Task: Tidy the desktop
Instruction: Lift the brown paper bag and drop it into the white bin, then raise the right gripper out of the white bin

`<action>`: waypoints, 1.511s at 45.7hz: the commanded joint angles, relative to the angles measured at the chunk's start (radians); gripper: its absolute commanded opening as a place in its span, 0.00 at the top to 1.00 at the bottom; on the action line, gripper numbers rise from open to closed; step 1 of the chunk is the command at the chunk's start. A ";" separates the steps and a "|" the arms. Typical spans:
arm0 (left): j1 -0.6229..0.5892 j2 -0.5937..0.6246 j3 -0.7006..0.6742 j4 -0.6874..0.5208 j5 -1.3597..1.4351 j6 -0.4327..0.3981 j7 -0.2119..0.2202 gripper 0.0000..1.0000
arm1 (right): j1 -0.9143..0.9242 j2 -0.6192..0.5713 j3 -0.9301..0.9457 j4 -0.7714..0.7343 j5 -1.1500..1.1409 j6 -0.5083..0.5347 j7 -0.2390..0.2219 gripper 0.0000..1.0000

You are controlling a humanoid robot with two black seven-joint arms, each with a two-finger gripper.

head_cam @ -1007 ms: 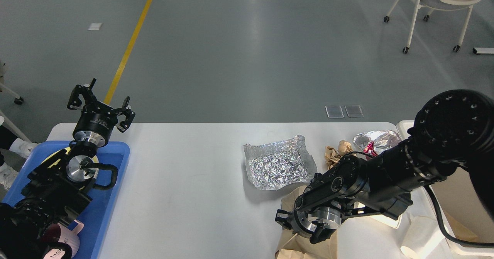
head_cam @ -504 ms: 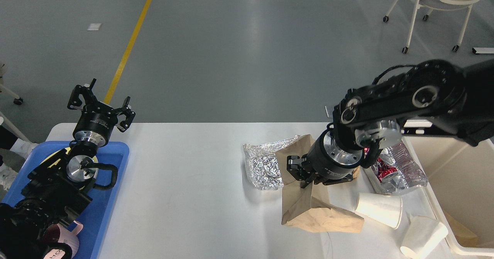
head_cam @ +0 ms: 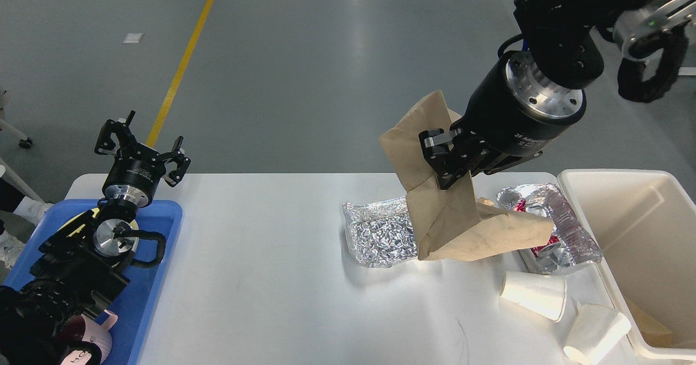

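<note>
The white desktop fills the lower view. My right gripper is shut on a crumpled brown paper bag and holds it lifted above the desktop's right middle. Under and behind the bag lie a crinkled foil sheet and a second foil piece with red on it. Two white paper cups lie on their sides at the front right. My left gripper is open and empty above the far left edge.
A cream-white bin stands at the desktop's right edge. A blue tray at the left holds a yellow plate and a pink mug, mostly under my left arm. A wheeled chair stands far right on the floor.
My right gripper has risen and moved up and right with the brown bag, lifting it off the desktop. The cups and more of the second foil piece now show. The left arm has not moved.
</note>
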 commanded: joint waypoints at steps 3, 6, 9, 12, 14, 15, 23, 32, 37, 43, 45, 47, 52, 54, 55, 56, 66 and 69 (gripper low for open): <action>0.000 0.000 0.000 0.000 0.001 0.000 0.000 0.00 | -0.006 -0.001 -0.051 -0.007 -0.019 -0.012 0.001 1.00; 0.000 0.000 0.000 0.000 -0.001 0.000 0.000 0.01 | -0.042 -0.002 -0.141 -0.042 -0.024 -0.029 0.005 1.00; 0.000 0.000 0.000 0.000 -0.001 0.000 0.000 0.00 | -0.085 -0.013 -0.206 -0.087 -0.039 -0.054 0.006 1.00; 0.000 0.000 0.000 0.000 0.001 0.000 0.000 0.00 | -0.153 -0.063 -0.239 -0.148 -0.065 -0.083 0.006 1.00; 0.000 0.000 0.000 0.000 0.001 0.000 0.000 0.01 | -0.209 -0.105 -0.243 -0.189 -0.094 -0.103 0.006 1.00; 0.000 0.000 0.000 0.000 -0.001 0.000 0.000 0.01 | -0.238 -0.123 -0.243 -0.209 -0.110 -0.115 0.006 1.00; 0.000 0.000 0.000 0.000 -0.001 0.000 0.000 0.00 | -0.474 -0.232 -0.241 -0.357 -0.239 -0.232 0.006 1.00; 0.000 0.000 0.000 0.000 0.001 0.000 0.000 0.01 | -0.767 -0.232 -0.240 -0.613 -0.249 -0.403 0.008 1.00; 0.000 0.000 0.002 0.000 -0.001 0.000 0.000 0.01 | -0.940 -0.188 -0.238 -0.768 -0.249 -0.526 0.008 1.00; 0.000 0.000 0.002 0.000 0.001 0.000 -0.001 0.00 | -1.158 -0.122 -0.240 -0.972 -0.237 -0.627 0.005 1.00; 0.000 0.000 0.000 0.000 0.001 0.000 0.000 0.00 | -1.230 -0.104 -0.240 -1.050 -0.236 -0.650 0.005 1.00; 0.000 0.000 0.002 0.000 -0.001 0.000 0.000 0.00 | -1.304 -0.096 -0.240 -1.130 -0.233 -0.664 0.005 1.00; 0.000 0.000 0.002 0.000 -0.001 0.000 0.000 0.00 | -1.450 -0.068 -0.236 -1.298 -0.228 -0.693 0.009 1.00; 0.000 0.000 0.002 0.000 -0.001 0.000 -0.001 0.00 | -1.487 -0.048 -0.224 -1.357 -0.228 -0.701 0.009 1.00; 0.000 0.000 0.002 0.000 -0.001 0.000 0.000 0.00 | -1.500 -0.042 -0.214 -1.380 -0.228 -0.701 0.009 1.00; 0.000 0.000 0.000 0.000 0.001 0.000 0.000 0.01 | -1.514 -0.038 -0.201 -1.397 -0.228 -0.703 0.009 1.00; 0.000 0.000 0.002 0.000 -0.001 0.000 0.000 0.01 | -1.573 -0.034 -0.141 -1.432 -0.229 -0.701 0.011 0.21; 0.000 0.000 0.002 0.000 0.001 0.000 0.000 0.00 | -1.580 -0.034 -0.141 -1.427 -0.231 -0.701 0.014 0.00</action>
